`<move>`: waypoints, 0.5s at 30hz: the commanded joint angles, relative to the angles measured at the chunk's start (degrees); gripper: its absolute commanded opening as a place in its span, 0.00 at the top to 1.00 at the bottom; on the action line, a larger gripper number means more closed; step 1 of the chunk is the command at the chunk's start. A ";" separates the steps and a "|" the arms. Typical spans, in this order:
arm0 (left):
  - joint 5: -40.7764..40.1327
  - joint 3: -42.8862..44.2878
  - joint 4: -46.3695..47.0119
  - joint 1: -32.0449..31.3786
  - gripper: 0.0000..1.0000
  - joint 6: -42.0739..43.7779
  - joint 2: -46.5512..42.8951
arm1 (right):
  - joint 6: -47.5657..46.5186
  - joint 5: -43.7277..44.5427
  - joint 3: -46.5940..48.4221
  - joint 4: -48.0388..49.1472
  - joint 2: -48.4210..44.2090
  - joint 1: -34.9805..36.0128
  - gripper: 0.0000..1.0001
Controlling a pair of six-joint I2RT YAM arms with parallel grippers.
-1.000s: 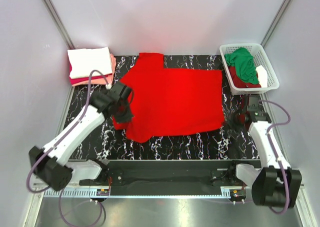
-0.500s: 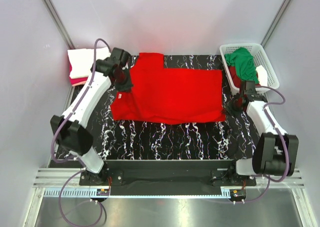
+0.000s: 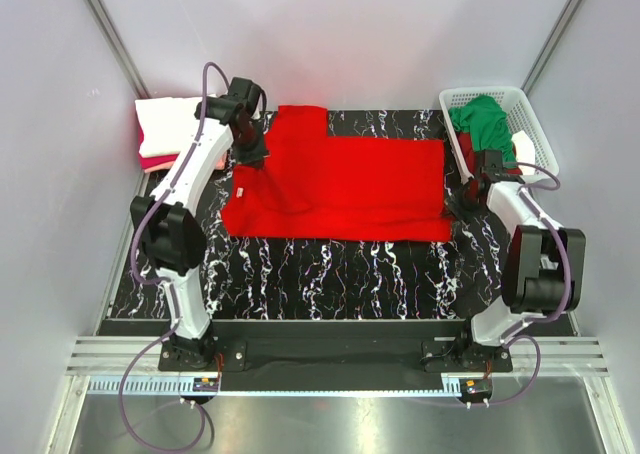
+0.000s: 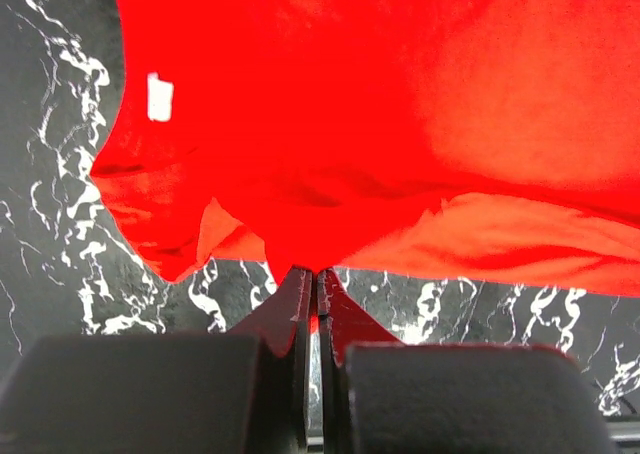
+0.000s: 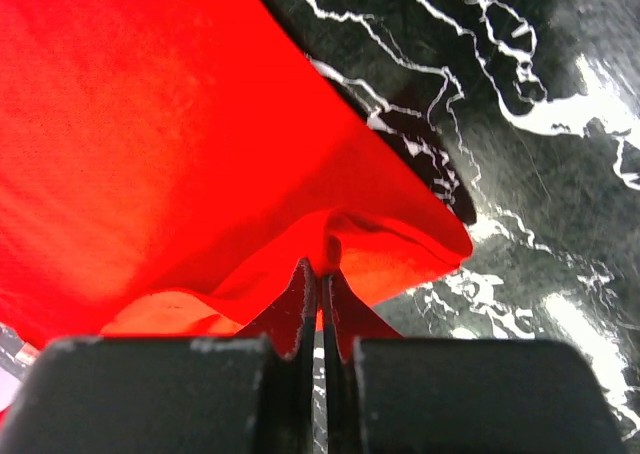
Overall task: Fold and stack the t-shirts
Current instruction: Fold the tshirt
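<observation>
Two grippers are in view, and each is clamped on the same shirt:
- You have the left gripper point(image 3: 251, 160) point(image 4: 317, 274) at the far left of the shirt. Its jaws are pressed together on a pinch of red cloth, and a looser red layer hangs beneath.
- You have the right gripper point(image 3: 468, 198) point(image 5: 320, 270) at the shirt's right edge. Its jaws are likewise closed tight on a small fold near a corner.
- One bright red t-shirt point(image 3: 350, 189) point(image 4: 400, 124) point(image 5: 150, 154) lies spread across the middle of the black marbled table point(image 3: 330, 274), stretched between your two arms. One sleeve points to the far side.
- One small white label point(image 4: 159, 96) shows on the red cloth in the left wrist view.
- One stack sits at the far left corner. You can see one white shirt point(image 3: 168, 122) on top and a reddish-pink edge point(image 3: 150, 162) beneath it. The layers under it cannot be counted.
- One white lattice basket point(image 3: 546, 146) stands at the far right corner, just beyond your right arm.
- One green shirt point(image 3: 485, 126) is heaped in the basket, with dark red cloth point(image 3: 503, 170) under it and one white piece point(image 3: 523, 144) beside it.
</observation>
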 commanded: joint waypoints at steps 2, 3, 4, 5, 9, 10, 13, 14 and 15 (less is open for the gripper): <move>1.10 5.68 -0.16 1.51 1.00 1.52 2.96 | -0.74 2.40 3.67 1.41 3.10 -0.24 1.00; 2.41 6.30 -0.17 1.68 1.00 1.61 4.01 | -0.66 2.49 3.93 1.59 3.63 -0.24 1.00; 2.33 7.78 -0.25 1.86 1.00 1.70 4.55 | -0.83 2.66 4.46 1.68 4.94 -0.24 1.00; 2.25 8.49 -0.78 2.12 1.00 1.61 5.16 | -0.83 2.58 4.81 1.76 5.56 -0.24 1.00; 1.63 10.61 -1.48 3.09 1.00 1.79 7.62 | -1.45 1.79 7.01 1.94 8.99 -0.24 1.00; 1.63 10.52 -1.57 3.26 1.00 1.79 7.80 | -1.54 1.52 7.45 2.11 9.69 -0.24 1.00; 1.54 8.94 -0.26 4.05 1.00 1.44 7.80 | -1.80 0.64 9.55 2.38 12.85 -0.24 1.00; 1.89 8.50 0.27 4.40 1.00 1.35 7.98 | -1.89 0.64 10.00 2.21 13.39 -0.24 0.99; 2.24 8.50 0.54 4.58 1.00 1.09 8.41 | -1.89 0.55 10.44 2.29 13.91 -0.24 0.99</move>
